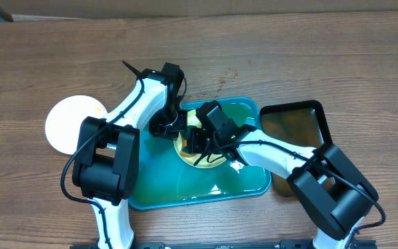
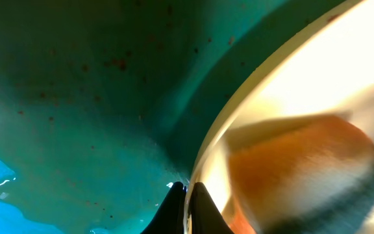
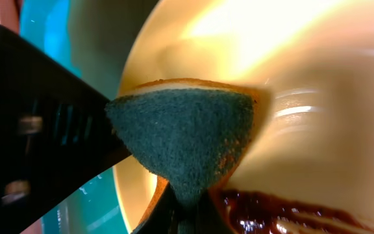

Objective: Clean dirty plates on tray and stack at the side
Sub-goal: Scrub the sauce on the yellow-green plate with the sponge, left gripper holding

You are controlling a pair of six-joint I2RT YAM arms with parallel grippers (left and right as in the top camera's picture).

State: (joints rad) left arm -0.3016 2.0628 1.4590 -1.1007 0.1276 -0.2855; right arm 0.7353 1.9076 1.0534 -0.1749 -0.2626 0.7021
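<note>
At the left a white plate (image 1: 71,124) lies on the worktop (image 1: 33,62), just beside the teal tray (image 1: 185,190). Inside the tray, the left gripper (image 2: 187,195) is pinching the rim of a dirty plate (image 2: 291,78). The right gripper (image 3: 180,208) is clamped on a sponge (image 3: 184,136), which touches this plate next to a brown smear (image 3: 271,211). A black tray (image 1: 290,106) stands at the right.

Overhead evenly lit, sharp; wrist views seemingly defocused; plate (image 3: 330,130) glares.
</note>
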